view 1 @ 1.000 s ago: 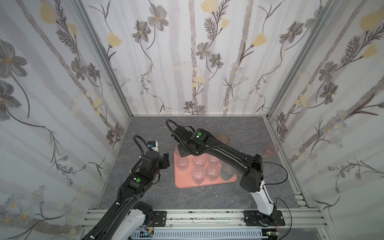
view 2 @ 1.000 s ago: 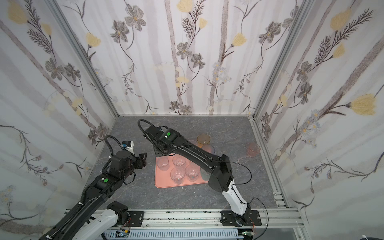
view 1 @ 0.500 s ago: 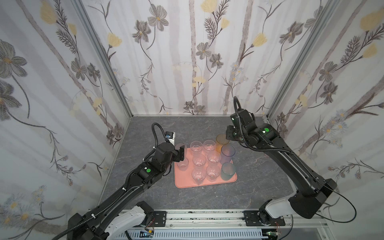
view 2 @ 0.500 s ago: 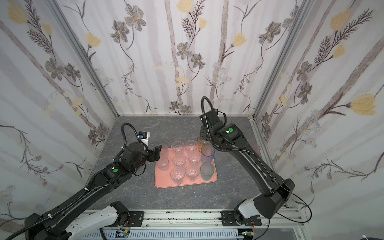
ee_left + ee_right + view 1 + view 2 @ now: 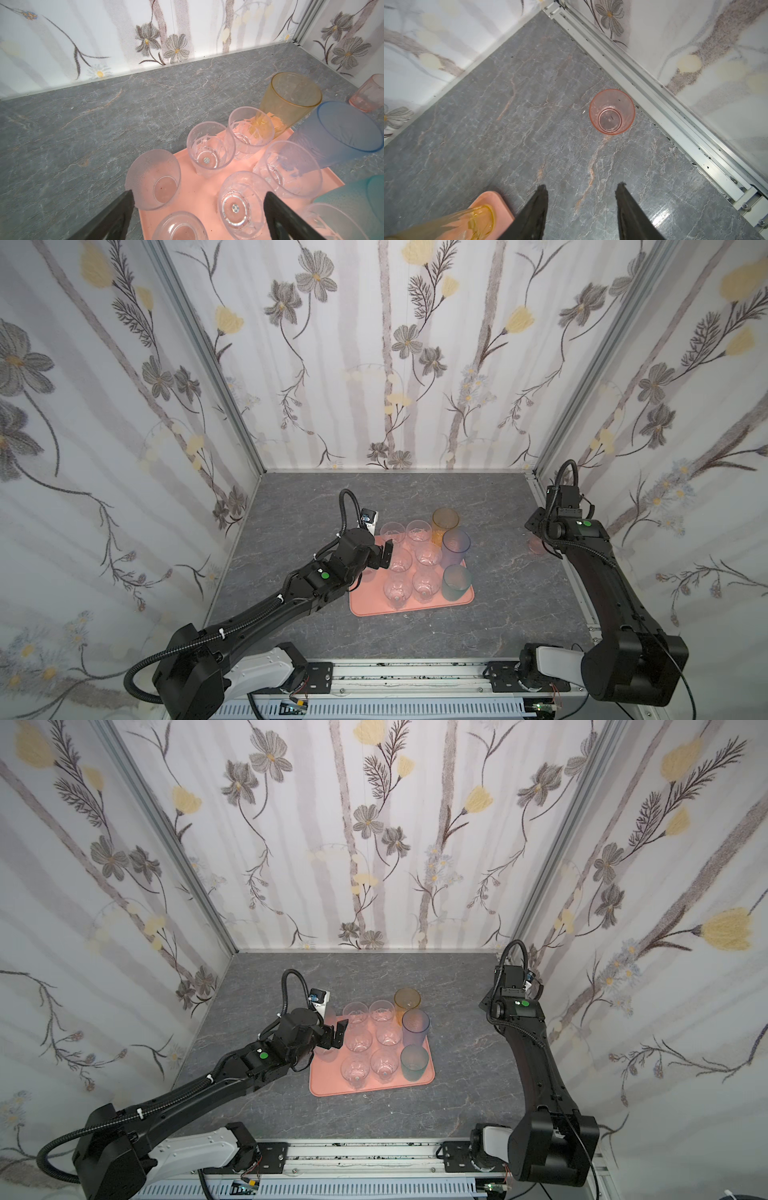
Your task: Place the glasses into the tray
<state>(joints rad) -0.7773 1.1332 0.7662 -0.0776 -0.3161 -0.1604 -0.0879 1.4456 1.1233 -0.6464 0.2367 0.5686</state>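
The salmon-pink tray (image 5: 415, 605) (image 5: 374, 1088) holds several clear glasses plus an amber (image 5: 445, 524), a blue-purple (image 5: 456, 545) and a teal glass (image 5: 456, 581). My left gripper (image 5: 198, 192) (image 5: 382, 558) hangs open over the tray's left side and holds nothing. A frosted glass (image 5: 153, 178) stands at the tray's corner, just beside one fingertip. A short orange-pink glass (image 5: 612, 112) (image 5: 536, 546) stands alone on the table by the right wall. My right gripper (image 5: 581, 185) hovers open and empty a little short of it.
The grey marbled table (image 5: 311, 510) is closed in by flowered walls on three sides. A metal rail (image 5: 654, 93) runs along the right wall close behind the orange-pink glass. The amber glass and the tray's corner (image 5: 502, 207) lie beside my right gripper.
My right arm has swung from over the tray's left side, past the amber glass, to the right wall. My left gripper moved in over the tray and opened wide.
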